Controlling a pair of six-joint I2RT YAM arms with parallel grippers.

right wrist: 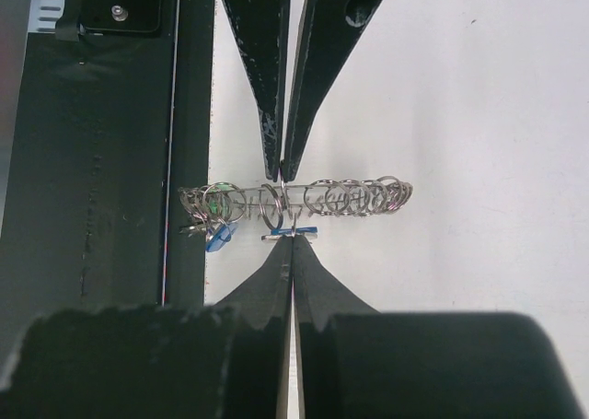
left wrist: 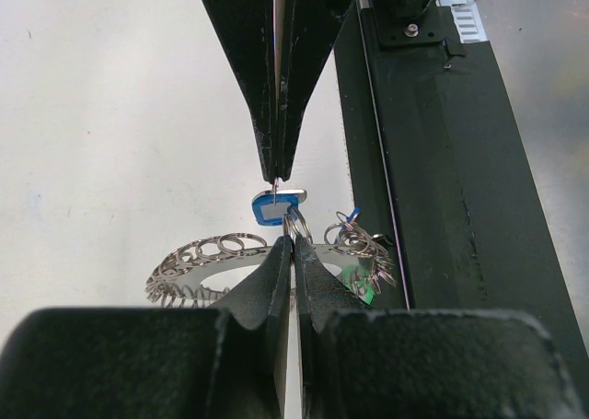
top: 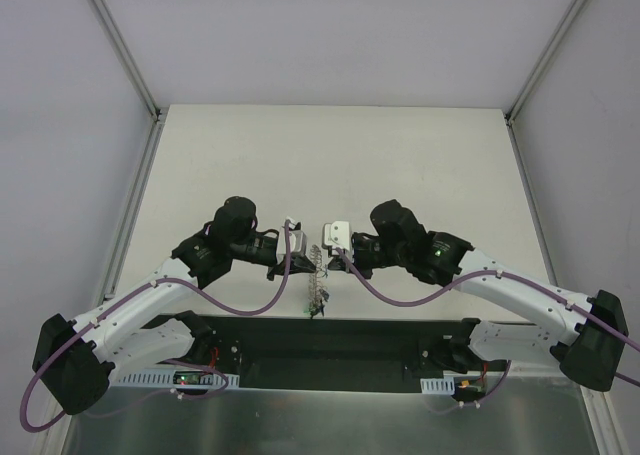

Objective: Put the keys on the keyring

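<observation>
While shut, jaws on keyring [left wrist: 212,250], key [left wrist: 279,207].

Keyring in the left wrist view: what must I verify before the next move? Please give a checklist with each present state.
1. Left hand shut on the large silvery jagged metal keyring: ok.
2. Right hand shut on the blue plastic key tag: ok.
3. Blue tag's small ring already threaded on the keyring: cannot tell.
4. Cluster of small keys with green tag not pinched by either hand: ok.

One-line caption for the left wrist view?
Left gripper pinches the keyring; right gripper pinches a blue key tag.
</observation>
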